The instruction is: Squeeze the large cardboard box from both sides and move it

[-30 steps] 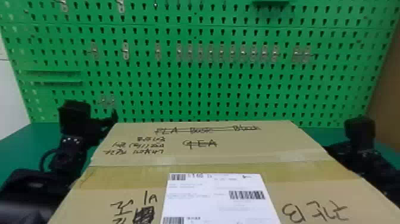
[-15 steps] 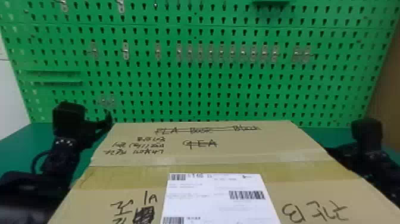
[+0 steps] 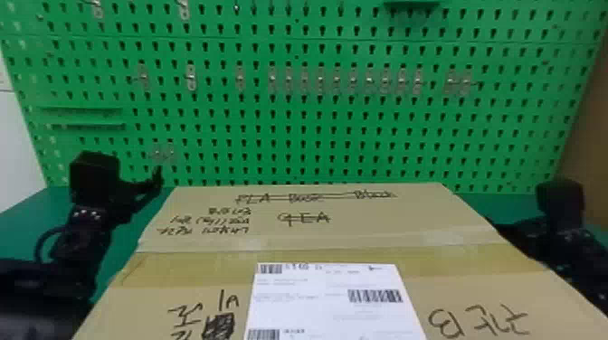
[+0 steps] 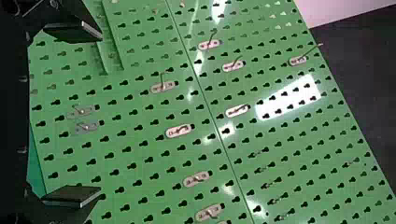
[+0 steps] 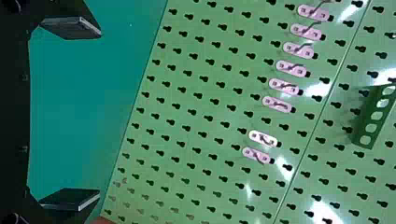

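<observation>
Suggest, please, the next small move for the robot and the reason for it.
Probably ease the left pincer inward toward the cardboard box: its arm stands left of the box, with green table showing between them in the head view.

A green pegboard point(image 3: 298, 140) with metal hooks point(image 3: 191, 77) stands behind a green table point(image 3: 34, 203).

Left arm point(image 3: 86, 230) and right arm point(image 3: 565, 244) at opposite sides, jaws wide apart.

A green pegboard point(image 3: 298, 140) with metal hooks rises behind a green table point(image 3: 27, 199).
</observation>
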### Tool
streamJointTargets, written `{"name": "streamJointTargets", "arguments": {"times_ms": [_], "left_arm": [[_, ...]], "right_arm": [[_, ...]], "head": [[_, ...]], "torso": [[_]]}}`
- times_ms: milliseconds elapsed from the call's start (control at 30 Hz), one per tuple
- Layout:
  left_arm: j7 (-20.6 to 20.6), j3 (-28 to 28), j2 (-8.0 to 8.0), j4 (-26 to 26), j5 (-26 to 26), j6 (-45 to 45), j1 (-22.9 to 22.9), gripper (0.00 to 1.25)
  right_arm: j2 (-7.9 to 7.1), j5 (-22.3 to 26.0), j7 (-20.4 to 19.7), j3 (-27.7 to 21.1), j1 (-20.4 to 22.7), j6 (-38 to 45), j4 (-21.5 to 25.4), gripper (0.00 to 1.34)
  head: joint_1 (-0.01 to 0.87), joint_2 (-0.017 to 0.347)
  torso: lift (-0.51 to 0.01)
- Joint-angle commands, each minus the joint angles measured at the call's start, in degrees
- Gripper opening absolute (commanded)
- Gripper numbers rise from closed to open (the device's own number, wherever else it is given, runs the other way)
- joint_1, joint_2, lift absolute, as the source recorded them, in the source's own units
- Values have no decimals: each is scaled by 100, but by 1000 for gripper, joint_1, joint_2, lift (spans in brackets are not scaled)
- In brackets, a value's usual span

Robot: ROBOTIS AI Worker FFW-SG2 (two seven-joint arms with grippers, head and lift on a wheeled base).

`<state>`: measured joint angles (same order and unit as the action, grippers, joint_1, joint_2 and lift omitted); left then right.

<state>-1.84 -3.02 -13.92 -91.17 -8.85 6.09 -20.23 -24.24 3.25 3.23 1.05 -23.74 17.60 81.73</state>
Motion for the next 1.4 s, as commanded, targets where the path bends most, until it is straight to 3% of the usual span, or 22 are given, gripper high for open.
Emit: {"name": "streamJointTargets", "arguments": {"times_ms": [0, 1367], "left_arm": [[0, 3, -14, -15, -3, 16, -7, 1121], [0, 30, -14, -33, -47, 59, -16, 1121]], "right_arm": [[-2, 0, 2, 0, 1, 6, 1, 1236], [34, -18, 2, 44, -52, 59, 1, 1236]], "head": [[398, 51], [398, 51]], "torso": [[-209], [-209]]}}
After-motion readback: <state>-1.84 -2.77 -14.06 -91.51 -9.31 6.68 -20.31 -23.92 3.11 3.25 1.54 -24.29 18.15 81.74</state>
